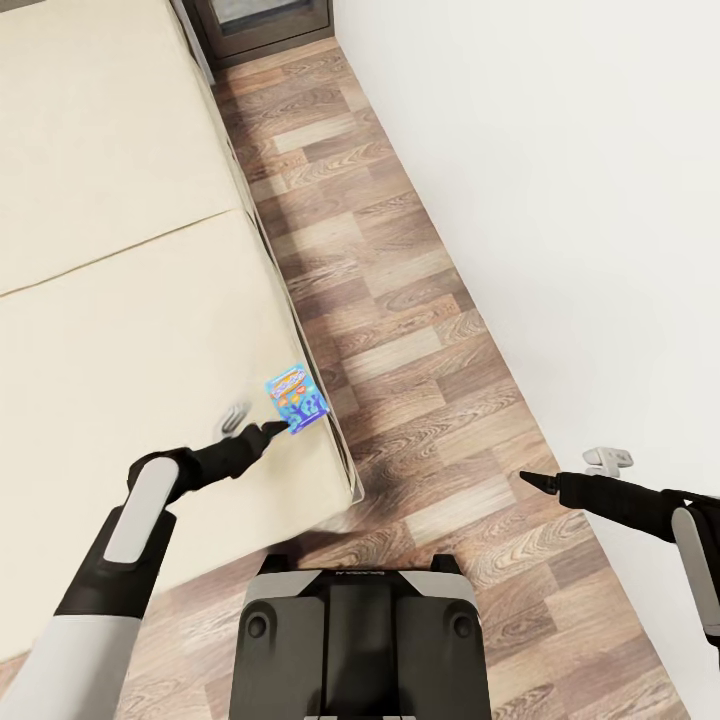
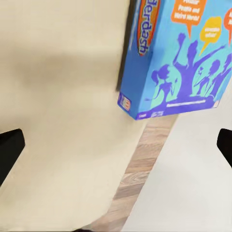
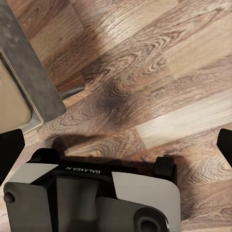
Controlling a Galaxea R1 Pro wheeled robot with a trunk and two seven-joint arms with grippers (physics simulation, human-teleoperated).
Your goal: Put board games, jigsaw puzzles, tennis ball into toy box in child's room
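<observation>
Blue board game [image 1: 297, 398] at the bed's [image 1: 120, 330] right edge: probably light, stiff, slick; pinch its overhanging edge. Left gripper [image 1: 262, 432] spread, empty; right gripper [image 1: 532, 481] likewise.

You have the flat blue printed game box [image 2: 176, 58] lying on the plain beige mattress [image 2: 63, 121], overhanging its edge above the wood-plank floor [image 2: 140, 169].

The bed [image 1: 120, 300] has a matt beige cloth mattress, smooth and plain, in a grey upholstered frame. The blue board game [image 1: 297, 398] looks like glossy printed cardboard. The floor [image 1: 420, 380] is wood plank with clear grain and a faint sheen; the wall [image 1: 560, 200] is flat matt white
</observation>
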